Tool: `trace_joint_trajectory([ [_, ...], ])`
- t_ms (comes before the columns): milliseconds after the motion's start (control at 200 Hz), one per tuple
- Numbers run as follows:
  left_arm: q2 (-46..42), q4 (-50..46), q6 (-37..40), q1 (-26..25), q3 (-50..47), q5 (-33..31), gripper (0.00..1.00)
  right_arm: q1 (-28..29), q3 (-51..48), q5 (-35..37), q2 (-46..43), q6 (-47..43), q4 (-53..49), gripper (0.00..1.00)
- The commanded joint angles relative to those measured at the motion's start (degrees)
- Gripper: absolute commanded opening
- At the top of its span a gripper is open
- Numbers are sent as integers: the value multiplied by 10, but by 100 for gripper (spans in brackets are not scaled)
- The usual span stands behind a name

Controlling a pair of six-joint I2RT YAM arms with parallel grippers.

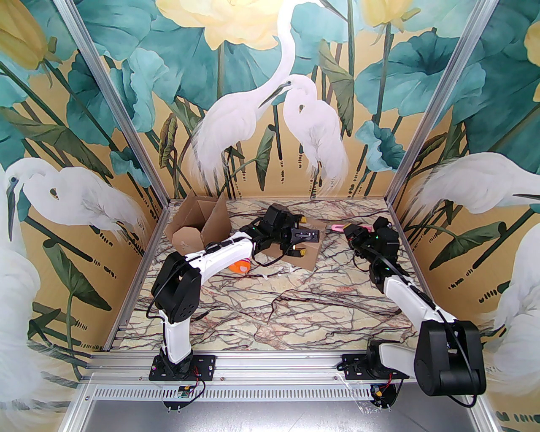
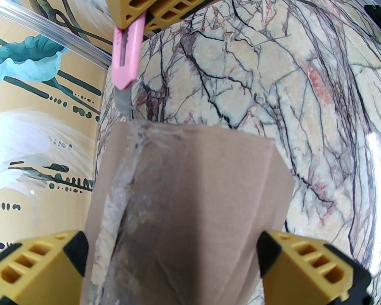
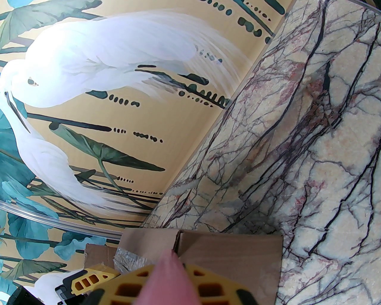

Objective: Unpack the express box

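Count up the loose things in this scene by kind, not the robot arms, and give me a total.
Brown cardboard boxes: 2, the open box and the taped box
Pink utility knife: 1
Orange rounded object: 1
Total: 4

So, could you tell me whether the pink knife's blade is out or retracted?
Out: a grey blade sticks past the tip of the pink knife, toward the box.

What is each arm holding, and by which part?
The right gripper holds a pink utility knife by its handle's rear. The left gripper, jaws wide around the taped cardboard box, holds it by its two sides.
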Motion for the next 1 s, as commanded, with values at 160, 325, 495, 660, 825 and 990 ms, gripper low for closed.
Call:
trace_joint_trajectory([
  [160,24,14,9,0,13,-16,100,4,-9,3,6,6,16,0],
  [325,24,24,-1,0,10,6,100,5,-9,-8,25,15,39,0],
  [495,36,63,-23,0,14,17,99,5,-20,-34,51,42,79,0],
  [660,55,79,-44,0,34,26,100,6,-28,-69,72,59,123,0],
  [825,71,81,-60,2,49,19,99,5,-27,-110,88,63,154,0],
  [990,65,59,-78,23,51,62,99,3,-25,-166,98,49,165,0],
])
